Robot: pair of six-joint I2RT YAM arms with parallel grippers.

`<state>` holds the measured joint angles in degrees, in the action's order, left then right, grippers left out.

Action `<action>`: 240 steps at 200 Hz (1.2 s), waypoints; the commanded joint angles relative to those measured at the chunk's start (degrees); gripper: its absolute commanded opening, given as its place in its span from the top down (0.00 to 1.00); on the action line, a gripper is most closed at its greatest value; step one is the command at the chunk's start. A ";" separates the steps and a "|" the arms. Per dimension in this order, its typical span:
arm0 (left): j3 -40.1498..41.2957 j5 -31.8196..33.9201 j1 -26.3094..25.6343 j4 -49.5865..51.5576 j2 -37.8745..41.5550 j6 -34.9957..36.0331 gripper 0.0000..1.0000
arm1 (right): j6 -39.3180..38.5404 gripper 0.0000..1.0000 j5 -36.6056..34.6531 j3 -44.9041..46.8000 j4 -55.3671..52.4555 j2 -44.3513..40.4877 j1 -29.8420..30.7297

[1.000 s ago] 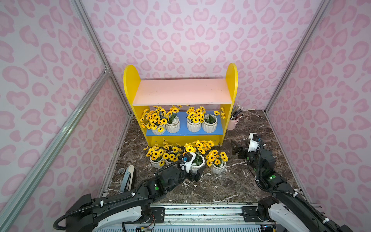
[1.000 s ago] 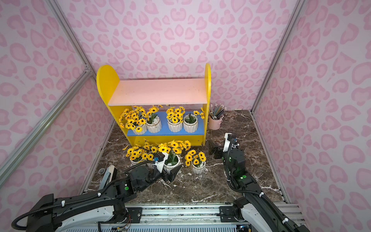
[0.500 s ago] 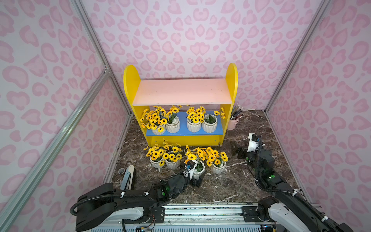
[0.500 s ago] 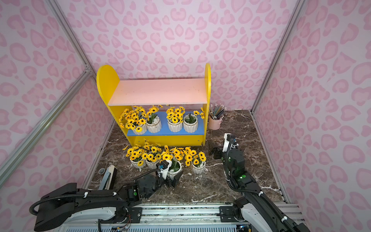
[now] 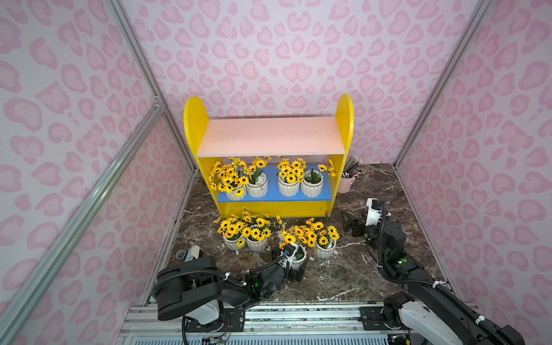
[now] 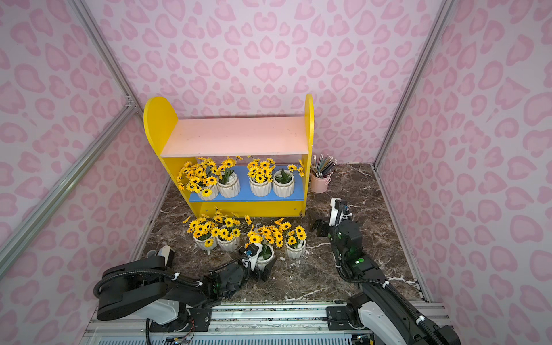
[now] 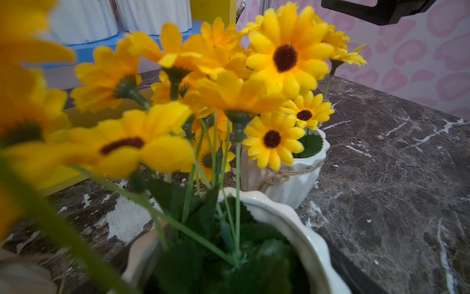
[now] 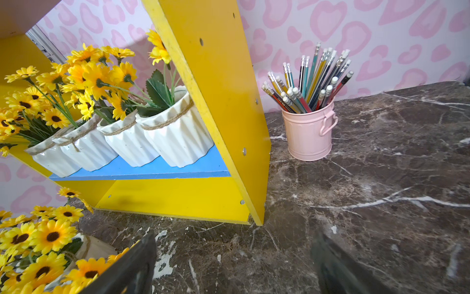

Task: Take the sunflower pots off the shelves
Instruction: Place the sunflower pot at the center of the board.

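Saw left gripper (image 5: pixel 294 268) wide around floor pot (image 7: pixel 292 221), grip unclear; right gripper (image 5: pixel 345 223) spread, empty. Risked tangled blooms (image 5: pixel 301 234) dragging neighbour pot (image 7: pixel 297 183) over.

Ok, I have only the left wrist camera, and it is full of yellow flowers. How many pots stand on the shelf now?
Observer: Four pots, in a row on the blue board.
Operator: And how many are down on the table?
Observer: Four too, in front of the shelf, counting the front pot gripped in the left pincer.
Operator: Where is the right pincer?
Observer: The right pincer is open and empty, well above the table, in front and to the right of the shelf.
Operator: Is anything near it?
Observer: A pink cup of pencils stands on the table farther back.
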<state>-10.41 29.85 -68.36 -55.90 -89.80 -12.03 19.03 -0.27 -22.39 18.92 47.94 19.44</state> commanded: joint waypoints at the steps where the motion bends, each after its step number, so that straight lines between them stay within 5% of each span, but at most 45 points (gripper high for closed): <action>1: -0.78 2.25 0.07 -13.83 -3.91 -0.49 0.97 | -0.57 0.03 -0.03 -0.15 2.60 0.13 0.07; 107: -3.42 2.53 4.44 -36.68 -27.33 4.51 0.96 | -1.28 0.04 -0.77 -1.60 0.95 1.93 2.03; 122: -4.78 3.46 4.76 -34.87 -28.27 4.49 0.83 | -1.44 0.04 -1.21 -2.12 0.30 2.11 2.68; 140: -4.62 4.05 5.16 -34.82 -28.70 3.67 0.43 | -1.63 0.03 -1.62 -2.62 -0.41 2.16 3.22; 159: -4.71 4.99 5.16 -34.31 -28.72 3.34 0.25 | -1.54 0.01 -1.81 -2.92 -0.84 2.23 3.67; 167: -5.18 5.00 5.10 -33.12 -28.41 3.63 0.00 | -1.54 0.01 -1.90 -3.01 -1.10 2.17 3.89; 240: -6.14 5.23 5.01 -16.99 -14.26 3.74 0.02 | -1.59 0.01 -3.77 -6.03 -6.60 1.46 6.33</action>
<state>-15.40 34.96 -63.33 -79.37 -107.35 -8.47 17.74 -2.87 -26.98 13.67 49.63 25.08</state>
